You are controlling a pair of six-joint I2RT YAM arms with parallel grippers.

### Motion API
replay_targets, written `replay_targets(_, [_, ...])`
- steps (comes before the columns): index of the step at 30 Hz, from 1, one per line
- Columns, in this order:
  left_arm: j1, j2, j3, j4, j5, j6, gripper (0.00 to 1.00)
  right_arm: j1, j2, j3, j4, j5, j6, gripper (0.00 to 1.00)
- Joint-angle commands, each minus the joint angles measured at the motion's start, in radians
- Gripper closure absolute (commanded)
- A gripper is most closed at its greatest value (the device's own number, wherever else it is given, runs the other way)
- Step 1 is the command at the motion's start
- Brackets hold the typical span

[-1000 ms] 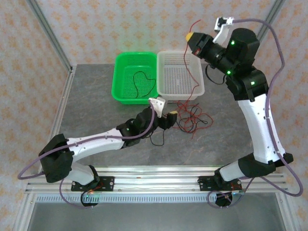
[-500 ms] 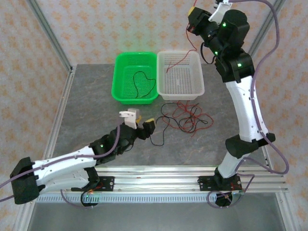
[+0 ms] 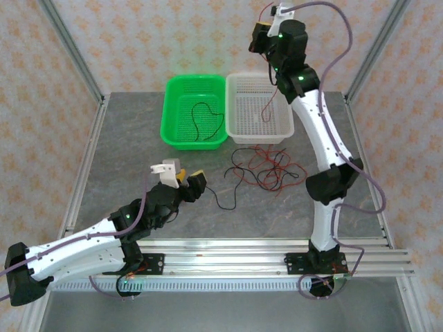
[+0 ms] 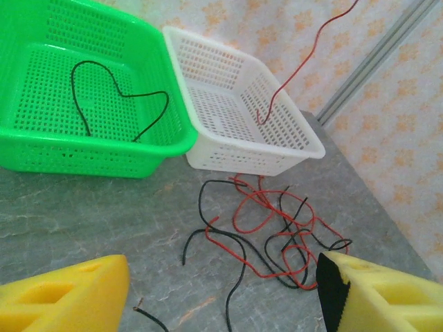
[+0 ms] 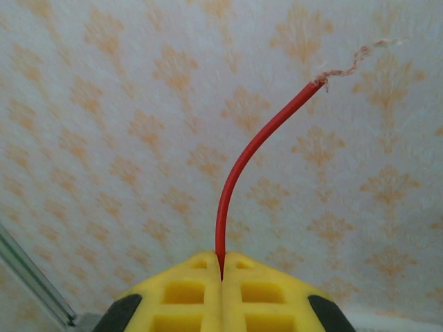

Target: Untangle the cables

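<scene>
Right wrist: right gripper [image 5: 221, 277] pinching red cable [image 5: 223, 207], frayed tip | left wrist: left gripper [image 4: 223, 277] spread near cable tangle [image 4: 271, 235]

This is a robot lab cell: a left arm [image 3: 76, 245] and right arm [image 3: 320, 128] sit bolted to an aluminium rail [image 3: 228, 250] at a grey surface [image 3: 124, 159], boxed in by patterned walls [image 3: 138, 41] and metal posts [image 3: 73, 50]

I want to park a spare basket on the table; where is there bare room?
Bare table lies left of and before the green basket, down to the left arm. Another patch: between the tangled cables and the near rail. Crowded before the white basket.
</scene>
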Motion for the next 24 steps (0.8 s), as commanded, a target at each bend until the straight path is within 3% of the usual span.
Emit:
replay_targets(1, [-0.015, 0.008, 0.009, -0.043, -0.016, -0.039, 0.28, -0.005, 0.032, -0.022, 0.024, 0.027, -0.037, 1.00])
replay_targets(7, [-0.026, 0.013, 0.021, -0.056, -0.021, -0.046, 0.28, -0.006, 0.077, -0.169, -0.006, 0.112, -0.015, 1.00])
replay_targets(12, [-0.028, 0.015, 0.032, -0.068, -0.037, -0.046, 0.28, -0.006, 0.165, -0.183, -0.154, 0.175, 0.059, 1.00])
replay_targets(24, [-0.028, 0.051, 0.058, -0.084, -0.045, -0.056, 0.28, -0.006, 0.332, -0.216, -0.312, 0.138, 0.226, 1.00])
